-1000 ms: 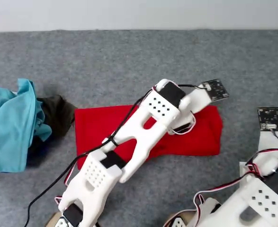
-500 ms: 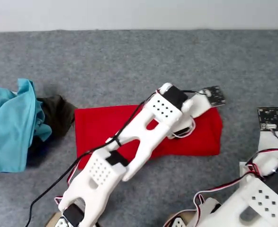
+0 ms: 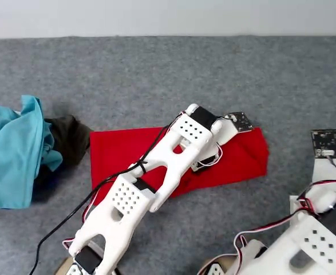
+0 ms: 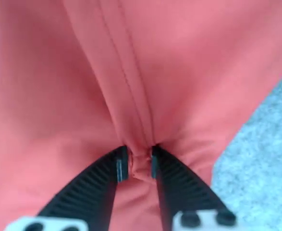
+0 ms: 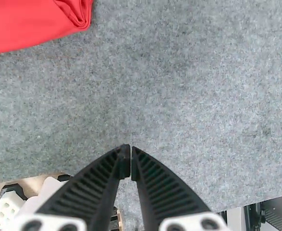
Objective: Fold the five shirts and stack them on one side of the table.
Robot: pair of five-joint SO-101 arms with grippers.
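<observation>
A red shirt [image 3: 122,153] lies folded in the middle of the grey table, and its cloth [image 4: 179,72] runs across the left wrist view. My left gripper [image 4: 135,163] is shut on a pinched ridge of that red cloth along a seam. In the high view the left arm [image 3: 173,154] stretches over the shirt, its wrist above the right part. My right gripper [image 5: 130,161] is shut on nothing above bare carpet, with the red shirt's corner [image 5: 76,14] farther off. The right arm [image 3: 305,240] sits at the near right.
A heap of shirts lies at the table's left edge: a teal one [image 3: 13,154] on top, a dark olive one [image 3: 70,137] beside it. Grey carpet [image 3: 156,74] stretches bare behind the red shirt. A small circuit board [image 3: 329,143] stands at the right.
The left arm has come down onto the red shirt's right part; the shirt's right edge has shifted and rumpled. The right arm has stayed still.
</observation>
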